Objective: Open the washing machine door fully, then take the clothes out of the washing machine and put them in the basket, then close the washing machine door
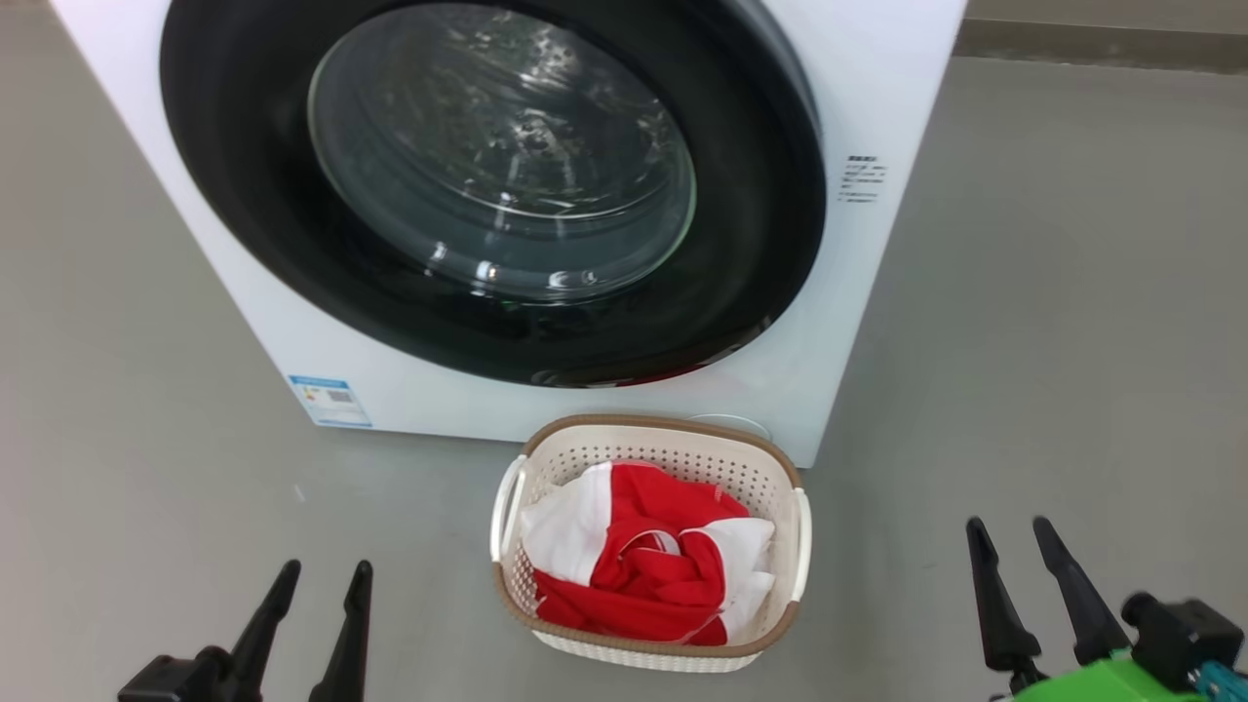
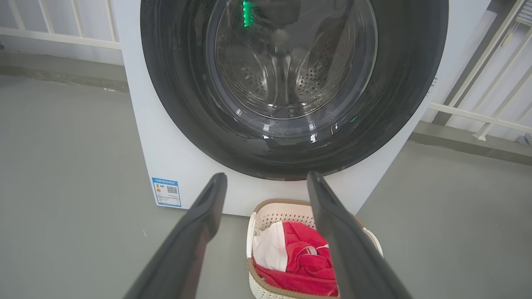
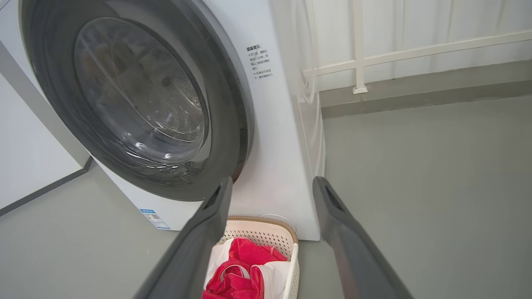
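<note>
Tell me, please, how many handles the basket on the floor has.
2. The left handle is on the basket's left side and the right handle is on its right side. The clothes inside cover neither.

The clothes [image 3: 233, 283] lie in the basket [image 3: 266, 236], door [image 3: 137, 104] seemingly shut.

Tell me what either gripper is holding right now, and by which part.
Nothing is held. The left gripper and right gripper both stand open and empty, either side of the basket, with the red and white clothes lying inside it.
</note>
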